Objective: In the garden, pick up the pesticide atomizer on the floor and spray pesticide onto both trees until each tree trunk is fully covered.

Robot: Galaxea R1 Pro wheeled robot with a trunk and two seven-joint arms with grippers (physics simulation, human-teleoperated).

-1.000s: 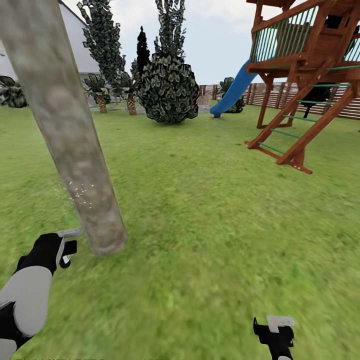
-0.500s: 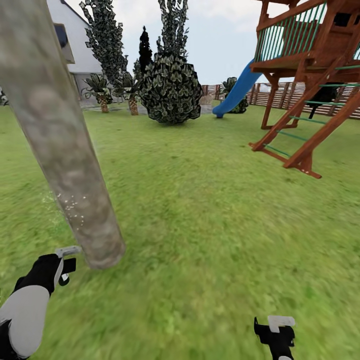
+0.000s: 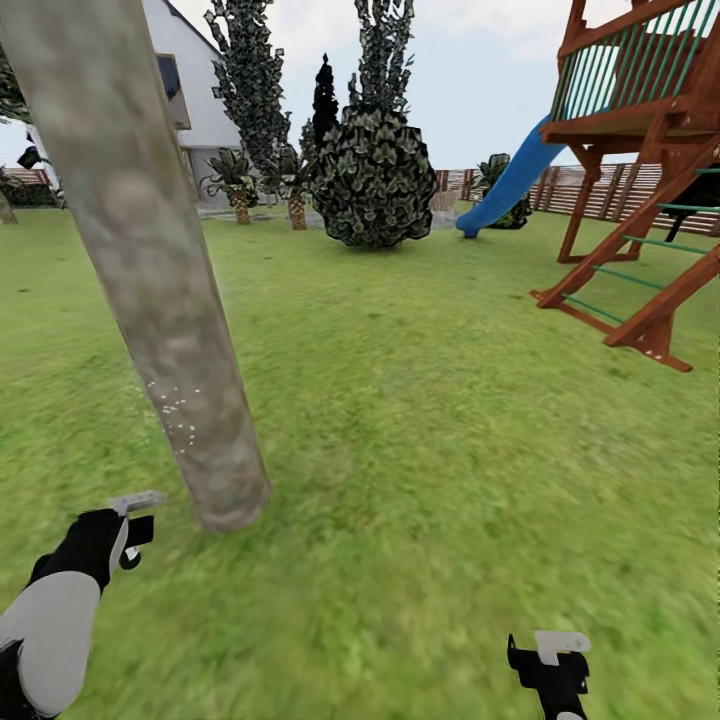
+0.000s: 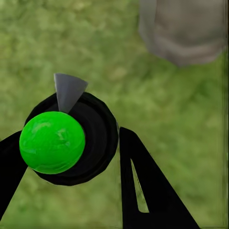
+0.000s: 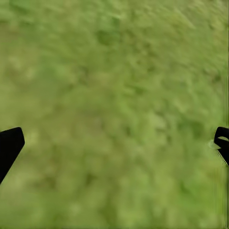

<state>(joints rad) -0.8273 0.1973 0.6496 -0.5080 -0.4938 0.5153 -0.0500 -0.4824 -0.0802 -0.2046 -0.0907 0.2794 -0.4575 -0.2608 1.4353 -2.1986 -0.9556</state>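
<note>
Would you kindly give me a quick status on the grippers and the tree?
Left gripper shut on the atomizer, beside the tree trunk. Right gripper open over bare grass. White spray flecks low on trunk. Nothing in the way.

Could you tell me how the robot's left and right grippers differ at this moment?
The left gripper is shut on the atomizer, a black body with a green ball; the right gripper is open, with nothing between its fingers. The left is beside the tree trunk; the right is away from it. Both hang over grass.
</note>
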